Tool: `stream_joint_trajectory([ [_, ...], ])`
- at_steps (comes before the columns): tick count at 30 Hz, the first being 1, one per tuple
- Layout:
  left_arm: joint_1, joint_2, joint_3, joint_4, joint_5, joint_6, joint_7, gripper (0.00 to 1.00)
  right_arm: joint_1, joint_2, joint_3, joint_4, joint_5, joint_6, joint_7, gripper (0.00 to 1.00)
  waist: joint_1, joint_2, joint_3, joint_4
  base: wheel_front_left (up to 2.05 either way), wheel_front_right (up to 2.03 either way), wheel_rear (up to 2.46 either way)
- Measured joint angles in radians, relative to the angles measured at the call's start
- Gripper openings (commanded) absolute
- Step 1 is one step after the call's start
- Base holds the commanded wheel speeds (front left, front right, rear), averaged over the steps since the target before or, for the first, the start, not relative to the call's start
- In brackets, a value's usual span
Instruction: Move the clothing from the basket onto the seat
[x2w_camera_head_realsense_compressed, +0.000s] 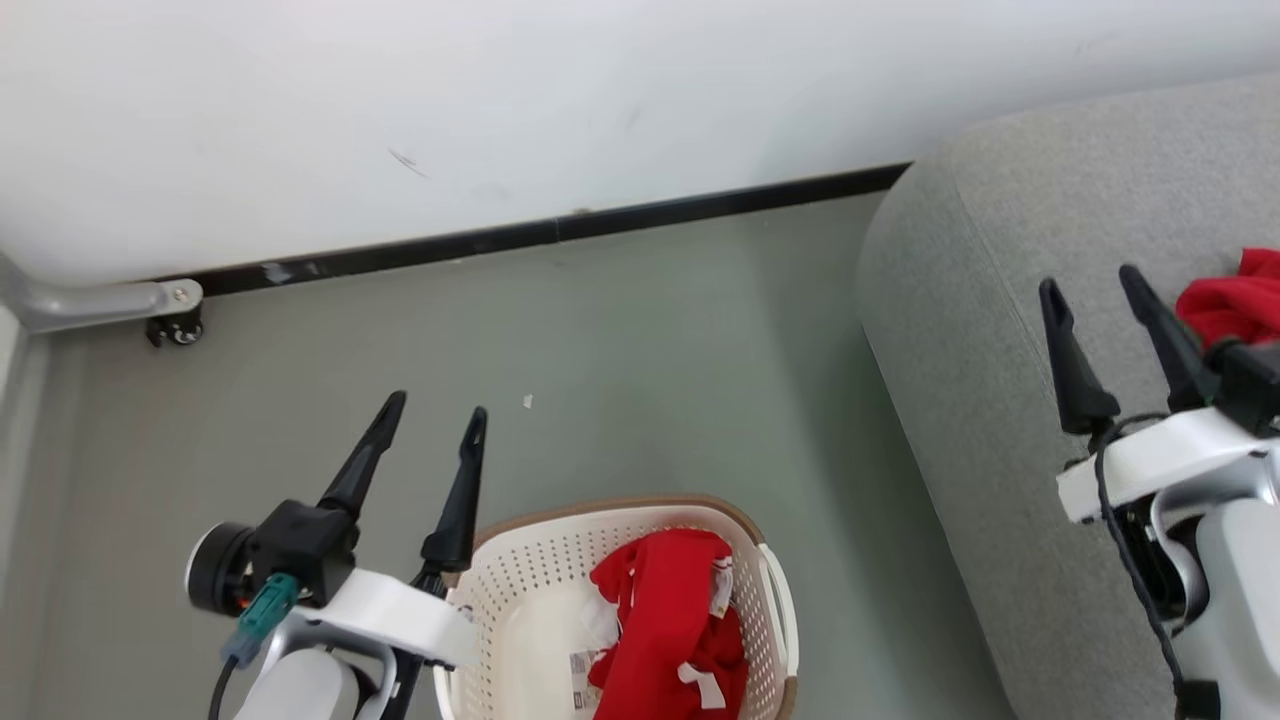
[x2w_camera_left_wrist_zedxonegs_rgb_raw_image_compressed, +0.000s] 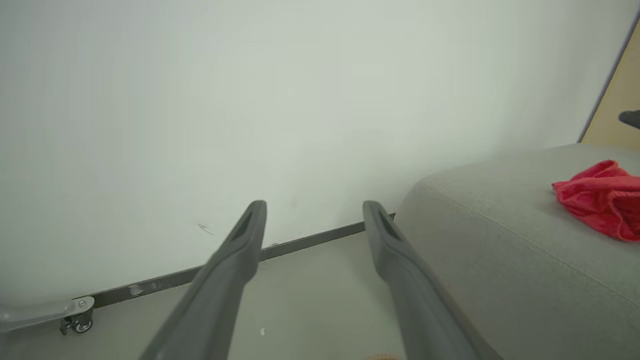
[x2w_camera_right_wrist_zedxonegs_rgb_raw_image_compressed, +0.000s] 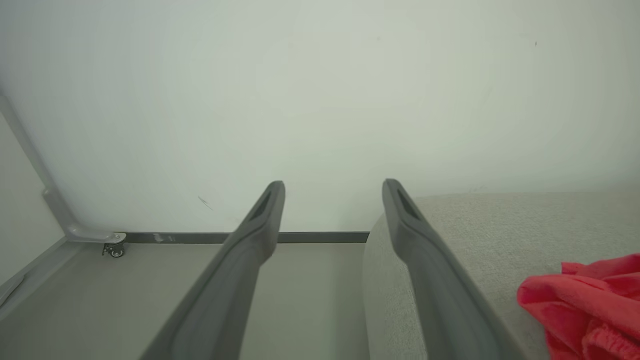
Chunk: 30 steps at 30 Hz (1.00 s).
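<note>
We see bright red clothing (x2w_camera_head_realsense_compressed: 665, 620), flecked with white labels and trim, in a cream-white basket (x2w_camera_head_realsense_compressed: 520, 590) whose walls are dotted with perforations under a brown rim. A second red garment (x2w_camera_head_realsense_compressed: 1225, 300) shows against the pale grey, finely woven seat (x2w_camera_head_realsense_compressed: 960, 330). The left end effector (x2w_camera_head_realsense_compressed: 439, 405) and the right end effector (x2w_camera_head_realsense_compressed: 1088, 278) both have black fingers on white wrists, and a teal connector (x2w_camera_head_realsense_compressed: 262, 608) marks the left. The floor (x2w_camera_head_realsense_compressed: 620, 340) is dull grey-green, the wall (x2w_camera_head_realsense_compressed: 600, 80) white, the skirting strip (x2w_camera_head_realsense_compressed: 560, 232) black.

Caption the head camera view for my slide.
Head view: left gripper and right gripper open; red clothing sits in the basket, another red piece lies on the grey seat.
</note>
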Motion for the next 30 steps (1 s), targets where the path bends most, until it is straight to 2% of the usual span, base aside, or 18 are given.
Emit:
stream_joint_trajectory([
  [4, 0.033, -0.002, 0.032, -0.001, -0.003, 0.022, 0.0, 1.0, 0.04, 0.011, -0.01, -0.021, -0.034, 0.0, 0.0, 1.0, 0.0, 0.0, -0.027, 0.016, 0.0, 0.0, 0.0],
  [16, 0.12, -0.003, 0.092, 0.011, 0.013, 0.054, 0.0, 1.0, 0.198, 0.099, 0.005, -0.07, -0.101, 0.0, 0.0, 1.0, 0.0, 0.0, -0.106, 0.05, 0.0, 0.0, 0.0],
  [30, 0.194, 0.004, 0.136, 0.04, 0.049, 0.089, 0.0, 1.0, 0.349, 0.131, -0.014, -0.102, -0.145, 0.0, 0.0, 1.0, -0.0001, 0.0, -0.168, 0.055, 0.0, 0.0, 0.0],
])
